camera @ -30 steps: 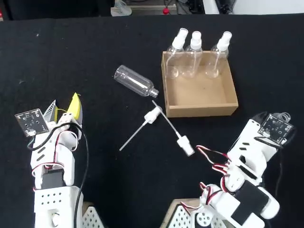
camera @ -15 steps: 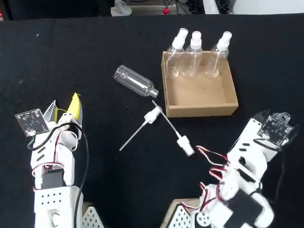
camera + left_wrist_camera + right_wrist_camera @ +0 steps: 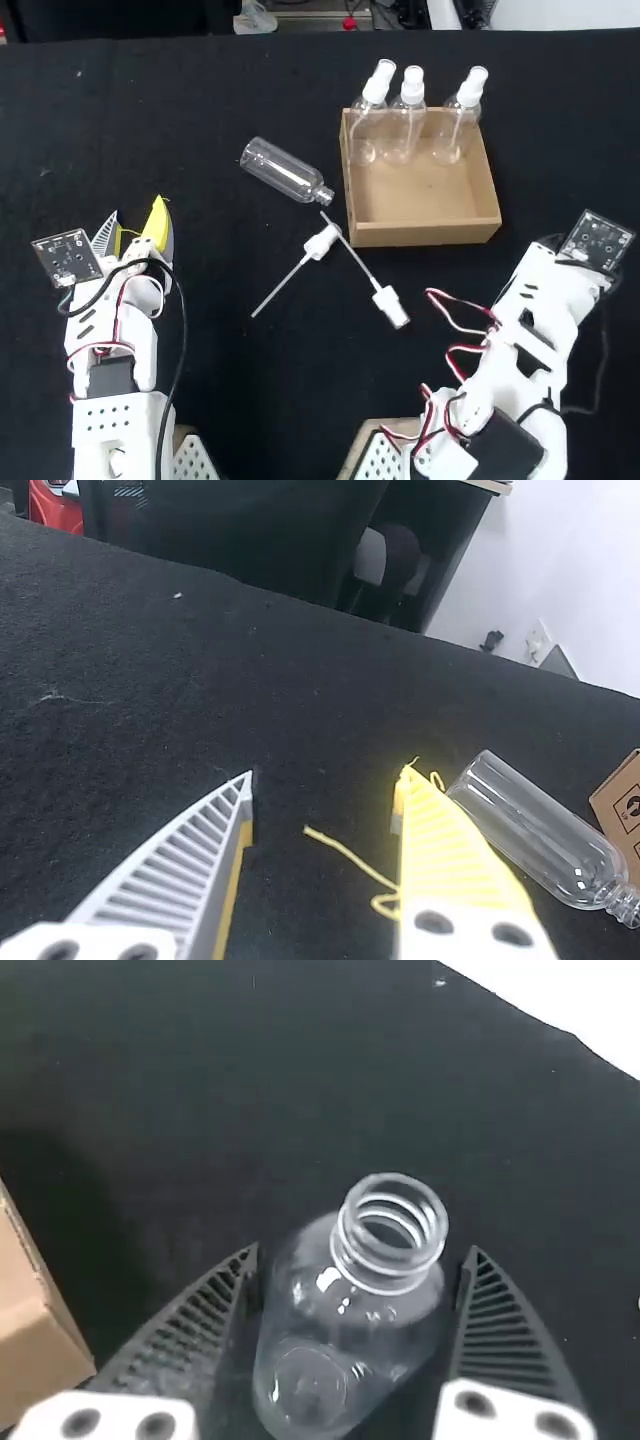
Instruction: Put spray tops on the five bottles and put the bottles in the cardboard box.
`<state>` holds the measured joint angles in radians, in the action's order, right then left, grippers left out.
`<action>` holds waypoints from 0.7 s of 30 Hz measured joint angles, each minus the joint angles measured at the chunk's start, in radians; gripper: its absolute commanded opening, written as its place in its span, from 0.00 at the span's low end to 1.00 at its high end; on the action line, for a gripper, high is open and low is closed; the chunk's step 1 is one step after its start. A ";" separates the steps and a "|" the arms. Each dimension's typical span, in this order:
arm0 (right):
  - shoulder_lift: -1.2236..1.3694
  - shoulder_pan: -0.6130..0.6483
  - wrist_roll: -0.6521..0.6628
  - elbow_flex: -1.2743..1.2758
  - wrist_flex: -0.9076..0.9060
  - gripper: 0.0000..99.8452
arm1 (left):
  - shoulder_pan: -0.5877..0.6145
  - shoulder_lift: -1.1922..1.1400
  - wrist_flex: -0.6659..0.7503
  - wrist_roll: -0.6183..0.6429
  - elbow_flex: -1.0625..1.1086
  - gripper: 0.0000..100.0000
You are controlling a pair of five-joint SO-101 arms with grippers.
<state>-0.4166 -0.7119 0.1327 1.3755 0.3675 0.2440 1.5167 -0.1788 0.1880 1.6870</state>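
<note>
high view: cardboard box [image 3: 425,234] at 1 o'clock on the table [image 3: 200,90]. three capped bottles [image 3: 408,125] stand upright along its 12 o'clock wall. bare bottle [image 3: 285,172] lies on its side at the box's 9 o'clock, apart from it. two spray tops [image 3: 322,243] at the box's 7 o'clock, tubes crossing. left gripper [image 3: 136,208] at 8 o'clock, fingers spread.

left wrist view: nothing between the spread fingers. bare bottle lies just beyond the yellow one.

right wrist view: right gripper [image 3: 360,1252] open around an open-necked bottle [image 3: 350,1310].
</note>
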 measured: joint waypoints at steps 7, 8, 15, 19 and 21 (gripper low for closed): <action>0.000 0.000 0.000 0.000 0.000 0.27 | 0.000 0.000 0.000 0.000 0.000 0.22; 0.000 0.000 0.000 0.000 0.000 0.27 | 0.000 0.000 0.000 0.000 0.000 0.22; 0.000 0.000 0.000 0.000 0.000 0.16 | 0.000 0.000 0.000 0.000 0.000 0.22; 0.000 0.000 0.003 0.000 0.009 0.01 | 0.000 0.000 0.000 0.000 0.000 0.22; 0.000 0.000 0.002 0.000 0.035 0.04 | 0.000 0.000 0.000 0.000 0.000 0.22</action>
<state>-0.4166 -0.7119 0.1343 1.3755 0.4028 0.2440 1.5167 -0.1788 0.1880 1.6870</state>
